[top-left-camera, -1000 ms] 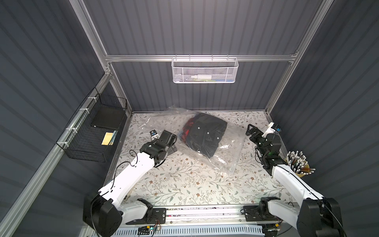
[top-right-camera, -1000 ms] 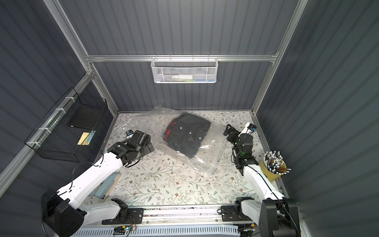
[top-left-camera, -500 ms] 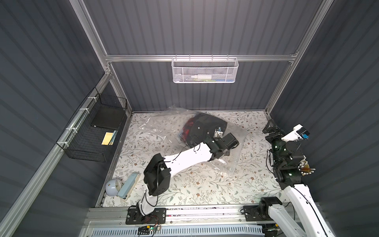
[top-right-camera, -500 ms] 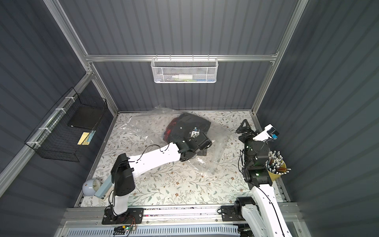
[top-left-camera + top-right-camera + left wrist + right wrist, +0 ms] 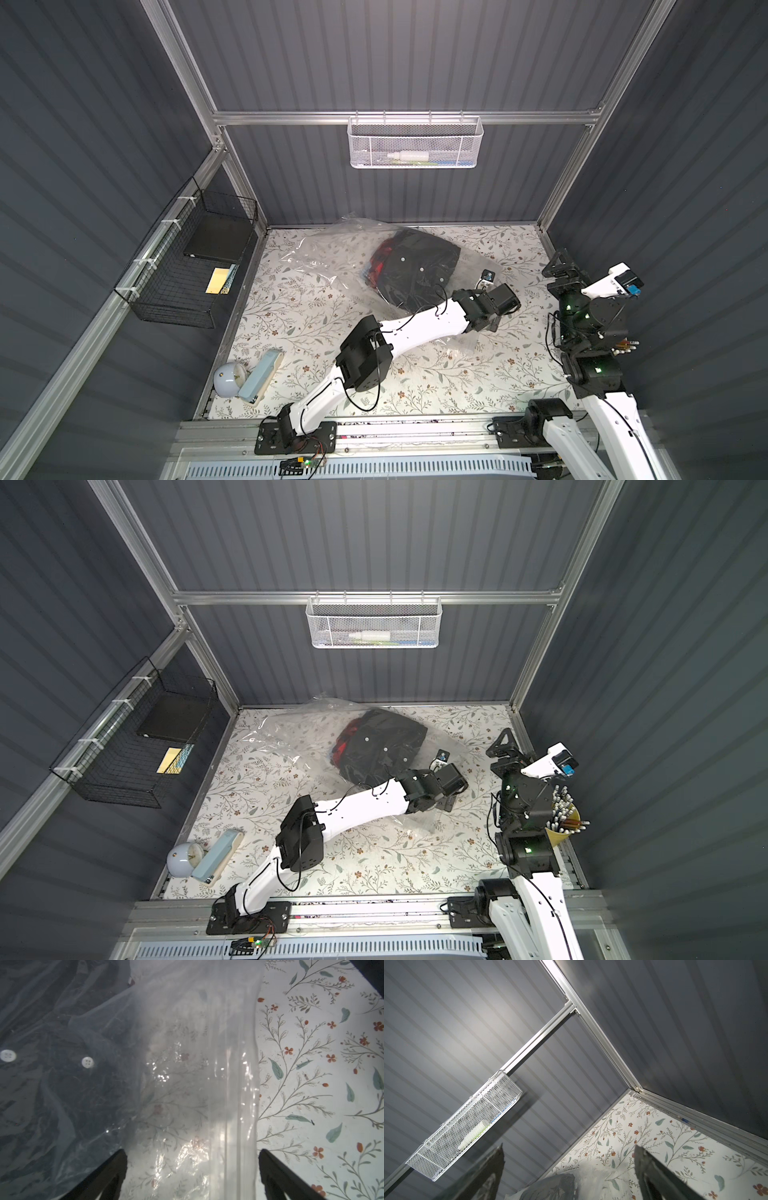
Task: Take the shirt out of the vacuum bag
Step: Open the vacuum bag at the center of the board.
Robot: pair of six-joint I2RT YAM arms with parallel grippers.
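While the left gripper [image 5: 191,1153] hangs over the vacuum bag [image 5: 324,253], its jaws stand wide apart, straddling the zip-seal strip and gripping nothing; contact with the plastic is unclear. Right gripper [image 5: 561,266] is raised by the right wall, spread wide, empty. The bag lies flat on the table [image 5: 291,332], long axis diagonal from back-left to front-right, zip edge at the front-right end, dark shirt [image 5: 415,266] inside.

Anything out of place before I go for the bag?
Nothing spilled or damaged. The bag lies crumpled and askew, far corner bunched at the back wall. A round pale thing and a blue case sit pressed together at the table's near left edge.
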